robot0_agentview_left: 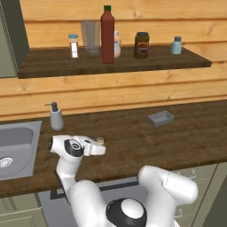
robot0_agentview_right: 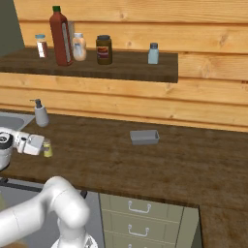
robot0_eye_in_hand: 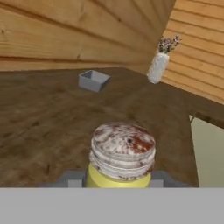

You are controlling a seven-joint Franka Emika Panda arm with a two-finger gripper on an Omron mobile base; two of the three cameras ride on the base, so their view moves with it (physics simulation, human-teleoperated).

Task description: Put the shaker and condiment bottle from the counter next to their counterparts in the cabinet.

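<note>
Shaker: yellow body, rust-flecked silver cap.

Shaker base hidden between gripper fingers; sink cut by left edge; cream bottle mostly behind red bottle.

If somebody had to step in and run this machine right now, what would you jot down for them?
End effector: shut on the shaker, low over the counter near the sink.
Condiment bottle: already standing on the cabinet shelf, beside the cream bottle.
Pale blue shaker: at the shelf's right end, with free space around it.
Done: bottle shelved; shaker gripped.
Left: lift the shaker to the shelf, set it by the pale blue shaker, let go.
</note>
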